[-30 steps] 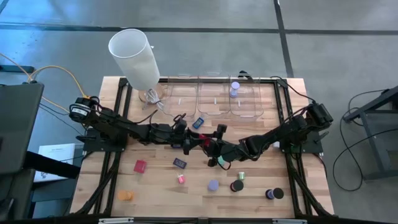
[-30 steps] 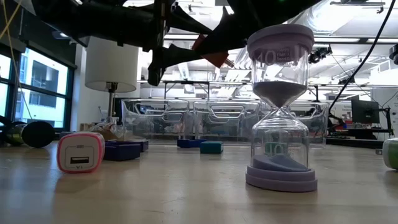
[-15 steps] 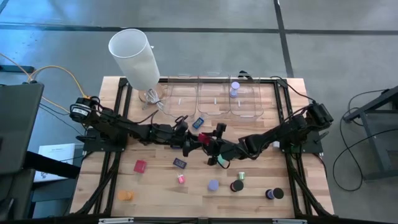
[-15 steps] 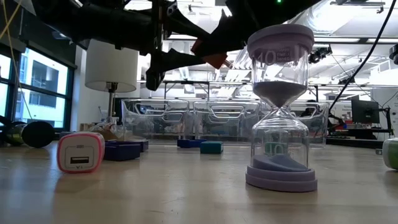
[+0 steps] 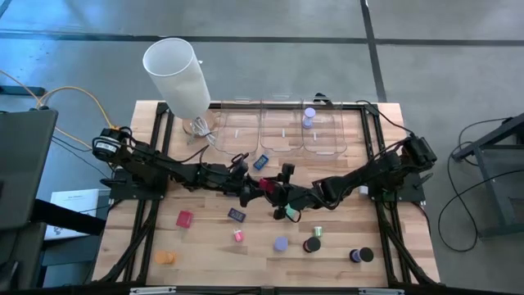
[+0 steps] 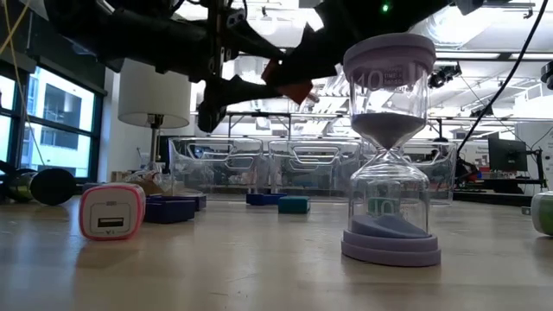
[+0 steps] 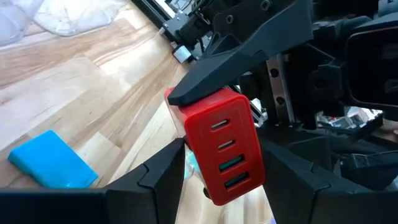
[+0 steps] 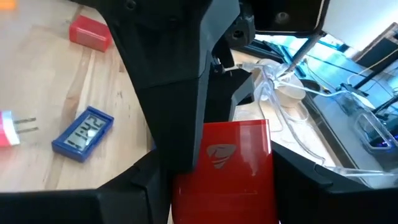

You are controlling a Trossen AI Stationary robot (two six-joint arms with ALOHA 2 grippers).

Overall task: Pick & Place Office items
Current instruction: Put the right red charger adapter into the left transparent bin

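Standing by the worktop (image 5: 205,246), I saw a tall white cylinder (image 5: 176,75) leaning over its far left corner. Near the front edge on that side lay an orange disc (image 5: 166,257), and a little farther in sat a loose red block (image 5: 184,219). The left arm reached across from the left side, and the left gripper (image 5: 255,190) hung above the middle of the worktop, clenched on the held red block (image 5: 265,187). Below and just left of it, a dark blue rectangle (image 5: 237,215) and a small pink piece (image 5: 238,236) lay on the wood. A blue flat piece (image 5: 261,162) lay on the far side of the grippers.

The right gripper (image 5: 277,192) met the left one from the opposite side and was also grasping the held red block (both wrist cameras showed that block squeezed between their own fingers, with the other arm's finger pressed on it). So the block hung in the air between the two, clear of the wood. Right of that lay a lavender disc (image 5: 281,243), a black disc (image 5: 312,245), and another dark disc (image 5: 361,256) near the front right. Clear bins (image 5: 282,135) lined the far edge, with a lavender piece (image 5: 309,117) in the rightmost one.
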